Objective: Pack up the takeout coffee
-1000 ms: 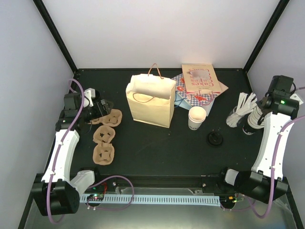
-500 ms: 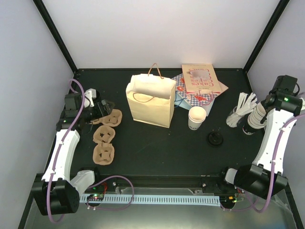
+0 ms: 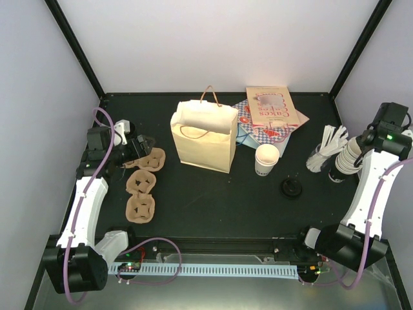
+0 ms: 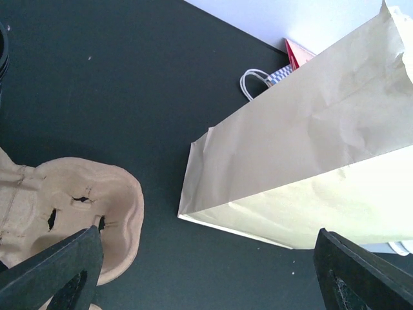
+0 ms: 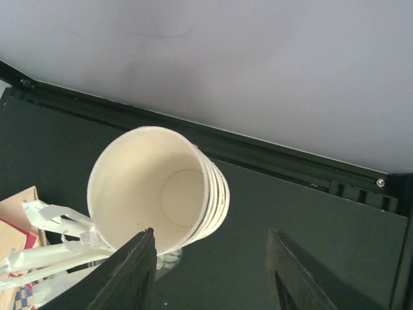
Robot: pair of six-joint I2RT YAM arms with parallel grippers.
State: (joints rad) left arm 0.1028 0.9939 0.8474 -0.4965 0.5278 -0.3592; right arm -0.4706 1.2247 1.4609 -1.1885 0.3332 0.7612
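cup (image 3: 266,159) stands open-topped on the table (image 3: 213,206), just right of the paper bag (image 3: 203,137); its black lid (image 3: 292,188) lies flat near it, toward the front. so the coffee isn't lidded yet, let alone packed

bag is upright in the middle, mouth open, one handle up, the front one flopped down. my read: placed there so either arm can drop something in from above

left gripper (image 3: 141,146) hovers at the far end of the row of cardboard carriers (image 3: 142,184), fingers spread wide, nothing held. its wrist view sees a carrier edge and the bag's side, so it looks lined up for a carrier rather than the cup

right gripper (image 5: 211,234) is out at the right edge by the stack of nested cups (image 5: 155,187), fingers partly apart with nothing clamped; the stack sits mostly in front of one finger, not squarely in the gap. well apart from cup and lid

likely order: lid on, then cup into bag. risks: squeezing the thin paper wall, or catching the bag rim and tipping it
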